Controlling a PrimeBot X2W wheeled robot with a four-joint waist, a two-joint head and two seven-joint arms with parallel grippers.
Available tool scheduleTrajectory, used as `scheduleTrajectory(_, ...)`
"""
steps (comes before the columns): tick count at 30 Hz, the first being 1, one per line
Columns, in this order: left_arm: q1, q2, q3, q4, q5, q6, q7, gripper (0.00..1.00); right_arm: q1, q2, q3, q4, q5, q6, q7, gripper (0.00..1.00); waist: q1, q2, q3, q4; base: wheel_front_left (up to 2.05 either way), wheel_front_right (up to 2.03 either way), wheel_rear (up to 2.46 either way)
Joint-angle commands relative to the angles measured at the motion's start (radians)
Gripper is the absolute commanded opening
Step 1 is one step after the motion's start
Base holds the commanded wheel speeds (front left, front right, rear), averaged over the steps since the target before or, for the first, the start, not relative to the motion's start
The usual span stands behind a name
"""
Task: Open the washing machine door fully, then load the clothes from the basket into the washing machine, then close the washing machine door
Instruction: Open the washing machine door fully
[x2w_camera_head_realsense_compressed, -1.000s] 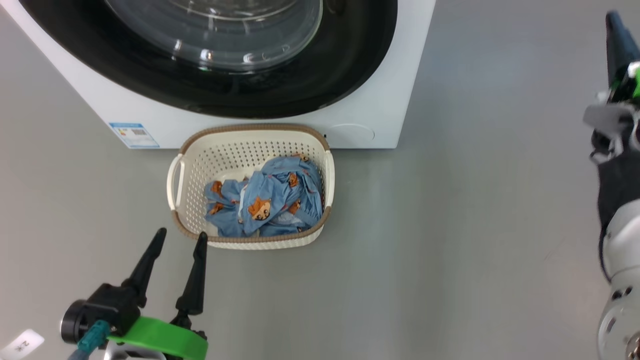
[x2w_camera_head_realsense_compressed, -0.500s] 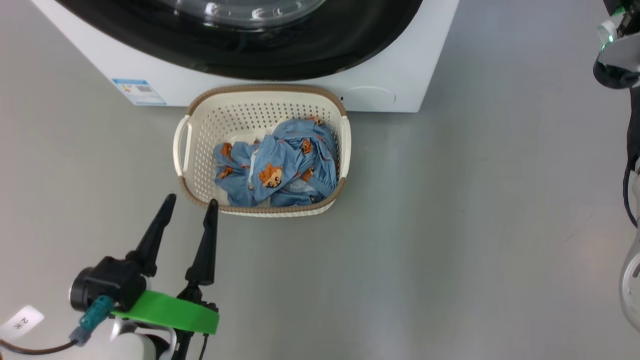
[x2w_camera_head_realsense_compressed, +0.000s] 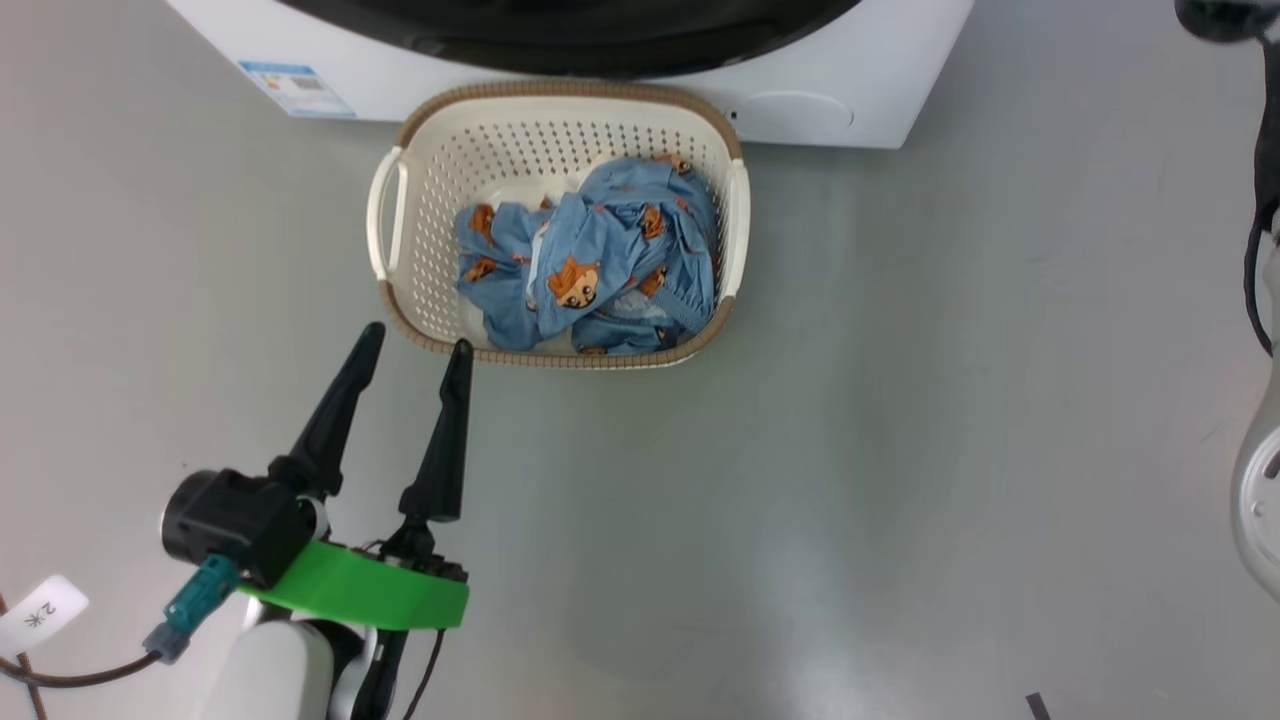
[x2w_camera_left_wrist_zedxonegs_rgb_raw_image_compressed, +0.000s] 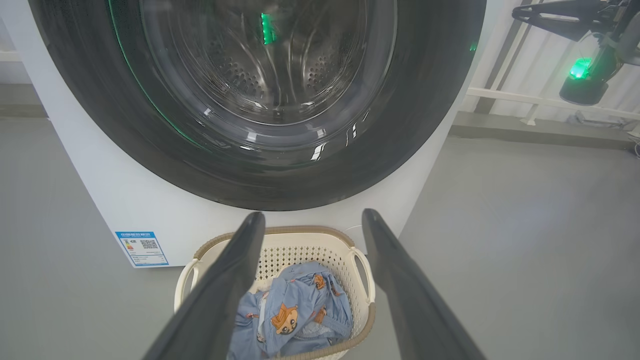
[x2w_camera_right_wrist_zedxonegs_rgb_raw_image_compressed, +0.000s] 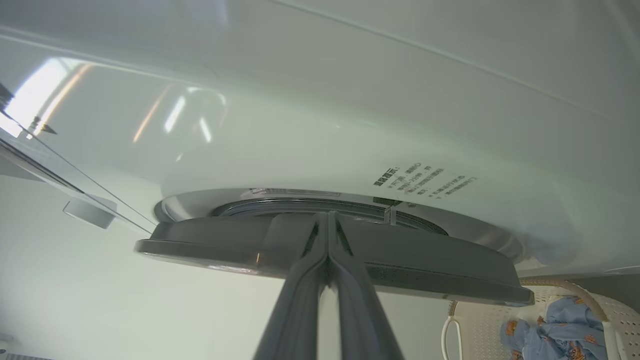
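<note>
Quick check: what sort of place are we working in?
Probably a laundry area: a white front-loading washing machine stands on bare grey floor, with a basket of clothes before it.

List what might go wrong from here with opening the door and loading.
1. The right gripper, shut, points its tips at the glossy edge of the washing machine door; they may slip off rather than pull it.
2. The basket sits close against the washing machine, under the door; an arm working there might knock it.
3. The open left gripper hangs near the basket's front corner and could nudge it.
</note>
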Motion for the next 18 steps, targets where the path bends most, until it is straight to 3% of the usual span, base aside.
scheduleTrajectory(1,-0.021,0.014,0.026,-0.032,-0.005,0.005,-0.006,1.0,-0.046,0.024,0.006,-0.03,-0.008,0.002,0.009,0.0,-0.0001,0.0,0.031,0.016,0.0,0.0,0.0)
scheduleTrajectory(18,-0.055,0.014,-0.032,-0.071,-0.055,0.032,-0.006,1.0,-0.169,0.08,-0.044,-0.013,-0.137,0.002,0.044,0.0,-0.0001,0.0,0.098,0.056,0.0,0.0,0.0)
